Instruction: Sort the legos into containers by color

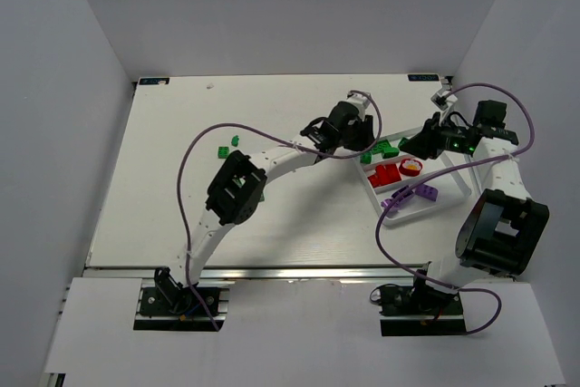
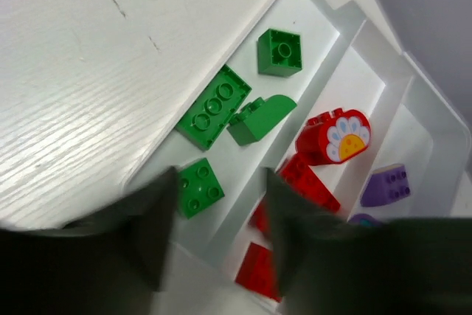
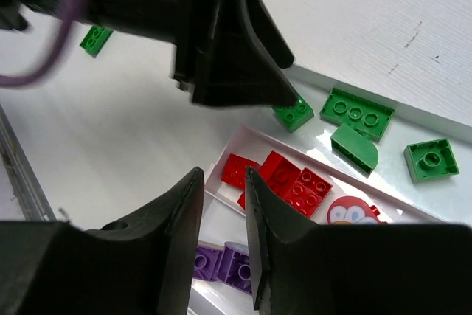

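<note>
The white tray [image 1: 391,208] lies at the right of the table. Its far compartment [image 2: 310,16] holds several green legos, among them a square one [image 2: 199,188] lying flat between the tips of my left gripper [image 2: 220,204], which is open and empty just above it. The middle compartment holds red legos [image 2: 310,182] and a red rounded piece [image 2: 333,136]. The near one holds purple legos [image 3: 225,263]. My right gripper [image 3: 221,219] hovers over the tray's far side, jaws slightly apart, holding nothing. In the top view the left gripper [image 1: 362,138] and right gripper [image 1: 419,147] are close together.
A few loose green legos [image 1: 222,151] [image 1: 235,140] lie on the table left of the tray, near the left arm's forearm. One green lego [image 3: 96,38] also shows in the right wrist view. White walls enclose the table on three sides.
</note>
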{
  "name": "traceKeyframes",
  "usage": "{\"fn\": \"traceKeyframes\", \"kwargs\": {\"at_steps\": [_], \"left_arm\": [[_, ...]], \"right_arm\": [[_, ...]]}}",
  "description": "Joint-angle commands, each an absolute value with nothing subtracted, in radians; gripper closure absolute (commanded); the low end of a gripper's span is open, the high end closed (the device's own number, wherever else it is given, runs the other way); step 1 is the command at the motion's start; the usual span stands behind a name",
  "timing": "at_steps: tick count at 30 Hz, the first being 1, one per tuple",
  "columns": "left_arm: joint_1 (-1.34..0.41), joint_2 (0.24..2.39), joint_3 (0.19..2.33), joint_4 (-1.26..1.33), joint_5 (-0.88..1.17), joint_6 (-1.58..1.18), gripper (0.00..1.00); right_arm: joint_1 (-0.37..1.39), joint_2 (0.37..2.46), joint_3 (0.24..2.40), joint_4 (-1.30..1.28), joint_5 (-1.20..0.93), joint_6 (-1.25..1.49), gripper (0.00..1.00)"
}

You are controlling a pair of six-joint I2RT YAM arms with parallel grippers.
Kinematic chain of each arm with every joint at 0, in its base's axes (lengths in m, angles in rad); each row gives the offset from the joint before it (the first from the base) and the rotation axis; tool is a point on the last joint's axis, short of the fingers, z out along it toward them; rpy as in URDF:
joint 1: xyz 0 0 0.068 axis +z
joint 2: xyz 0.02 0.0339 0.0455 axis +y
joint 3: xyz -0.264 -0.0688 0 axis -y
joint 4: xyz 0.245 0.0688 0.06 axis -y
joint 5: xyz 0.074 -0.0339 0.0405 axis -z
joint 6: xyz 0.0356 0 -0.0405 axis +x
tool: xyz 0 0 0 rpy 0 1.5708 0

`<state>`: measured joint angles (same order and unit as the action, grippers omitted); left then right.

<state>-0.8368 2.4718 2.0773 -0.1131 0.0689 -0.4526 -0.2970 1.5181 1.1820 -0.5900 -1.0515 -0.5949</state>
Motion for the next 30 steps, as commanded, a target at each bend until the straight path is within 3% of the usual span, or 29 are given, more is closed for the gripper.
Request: {"fn": "traceKeyframes", "kwargs": {"at_steps": [1, 4, 6, 7, 8, 11, 12, 17, 18, 21, 24, 30], "left_arm": [[-0.821, 2.203, 1.94, -0.092, -0.035, -0.429, 0.51], [-0.784, 2.016, 1.771, -0.081, -0.099, -0.465, 0.84], [-0.764, 1.862, 1.594, -0.089, -0.141, -0.479, 0.84], [-0.759, 1.811, 1.533, -0.092, -0.182, -0.485, 0.79], [-0.753, 1.758, 1.419, -0.097, -0.208, -0.494, 0.59], [-0.726, 1.568, 1.231, -0.136, -0.288, -0.544, 0.25], [-0.707, 1.525, 1.192, -0.149, -0.299, -0.576, 0.21], [-0.632, 1.272, 1.017, -0.25, -0.333, -0.664, 0.14], [-0.612, 1.24, 0.973, -0.264, -0.348, -0.687, 0.08], [-0.585, 1.128, 0.916, -0.336, -0.429, -0.732, 0.02], [-0.571, 1.03, 0.902, -0.437, -0.533, -0.778, 0.02], [-0.568, 0.858, 0.899, -0.627, -0.675, -0.862, 0.02]], "right_arm": [[-0.296, 1.509, 1.241, -0.67, -1.089, -0.716, 0.62], [-0.261, 1.535, 1.299, -0.776, -1.068, -0.837, 0.6], [-0.198, 1.545, 1.321, -0.813, -1.043, -0.883, 0.56], [-0.172, 1.543, 1.319, -0.81, -1.004, -0.89, 0.51], [-0.107, 1.534, 1.315, -0.802, -0.982, -0.891, 0.48], [0.065, 1.51, 1.287, -0.743, -0.875, -0.875, 0.42], [0.108, 1.508, 1.276, -0.711, -0.844, -0.846, 0.42], [0.41, 1.572, 1.284, -0.514, -0.602, -0.588, 0.4], [0.454, 1.597, 1.301, -0.5, -0.557, -0.54, 0.4], [0.606, 1.705, 1.382, -0.462, -0.407, -0.339, 0.39], [0.744, 1.825, 1.477, -0.439, -0.266, -0.131, 0.37], [0.919, 2.039, 1.692, -0.482, -0.04, 0.073, 0.24]]}}
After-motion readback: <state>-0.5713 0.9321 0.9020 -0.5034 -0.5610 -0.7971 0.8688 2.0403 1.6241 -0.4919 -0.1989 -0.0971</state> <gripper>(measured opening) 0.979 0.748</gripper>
